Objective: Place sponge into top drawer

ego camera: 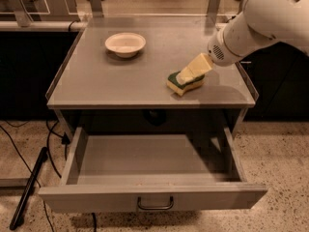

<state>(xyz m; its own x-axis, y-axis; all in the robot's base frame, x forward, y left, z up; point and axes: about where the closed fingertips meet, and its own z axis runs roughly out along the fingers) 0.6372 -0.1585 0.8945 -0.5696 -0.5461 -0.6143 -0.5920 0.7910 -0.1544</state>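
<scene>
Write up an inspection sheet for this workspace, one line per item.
Surface: grey tabletop, flat, with raised side edges.
Job's things: sponge near the tabletop's front right edge, green layer up; top drawer pulled open below.
Clutter: cream bowl at the tabletop's rear left.
Grippers: gripper above the sponge, reaching in from the right.
Cables: black cables on the floor left of the drawer.
Surroundings: speckled floor; metal rail behind.
</scene>
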